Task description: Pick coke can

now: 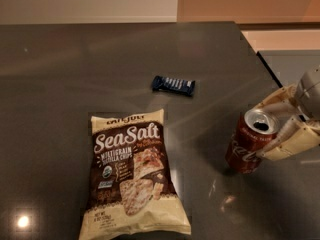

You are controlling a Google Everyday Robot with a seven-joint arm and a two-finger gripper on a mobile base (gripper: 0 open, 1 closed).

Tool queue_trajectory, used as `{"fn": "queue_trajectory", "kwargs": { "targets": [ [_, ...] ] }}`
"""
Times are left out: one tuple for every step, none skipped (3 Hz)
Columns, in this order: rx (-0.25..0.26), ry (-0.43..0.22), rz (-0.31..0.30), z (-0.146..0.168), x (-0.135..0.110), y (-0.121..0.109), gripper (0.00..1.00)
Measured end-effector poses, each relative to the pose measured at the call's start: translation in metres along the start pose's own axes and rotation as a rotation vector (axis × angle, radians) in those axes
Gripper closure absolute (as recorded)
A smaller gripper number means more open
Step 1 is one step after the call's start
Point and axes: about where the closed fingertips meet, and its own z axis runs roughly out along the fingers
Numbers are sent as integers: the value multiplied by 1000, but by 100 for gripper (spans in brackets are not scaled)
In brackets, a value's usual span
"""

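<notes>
The small dark-red aluminium coke can (248,144) is held just off the dark grey bench (75,74) near its right edge, well apart from the cream and brown sea-salt chip bag (132,174) and the dark blue wrapped snack bar (173,84). The cream two-finger gripper (260,131) reaches in from the right, and its fingers (287,139) bracket the can front and back and appear pressed against it, so I judge the grasp made. The can leans slightly in this view. To do the step well, keep the squeeze firm but not crushing on the thin wall, and keep lifting straight up, slowly, so the can neither slips nor tips toward the edge.
</notes>
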Motion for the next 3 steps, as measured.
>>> {"fn": "queue_trajectory", "kwargs": {
  "targets": [
    [1, -3, -1, -1, -2, 0, 100],
    [61, 38, 29, -47, -45, -51, 100],
    [72, 35, 27, -46, -46, -54, 100]
  ]
}}
